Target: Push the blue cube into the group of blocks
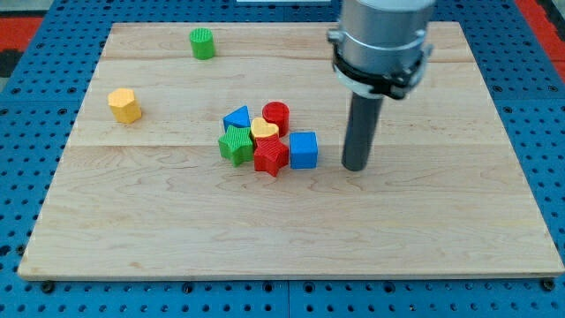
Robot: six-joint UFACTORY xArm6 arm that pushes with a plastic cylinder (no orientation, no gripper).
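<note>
My tip [355, 166] rests on the board, bare rod, holding nothing. Just to its left, a small gap between: blue cube [303, 150], already touching the red star block [271, 156]. Judged: tip stands on the cube's far side from the cluster so a leftward push seats it. Beyond: yellow heart [264, 130], red cylinder [276, 114], green block [236, 144], blue triangle [237, 117], bunched tight. Farthest left, well apart: yellow hexagon [124, 105], green cylinder [202, 43].
</note>
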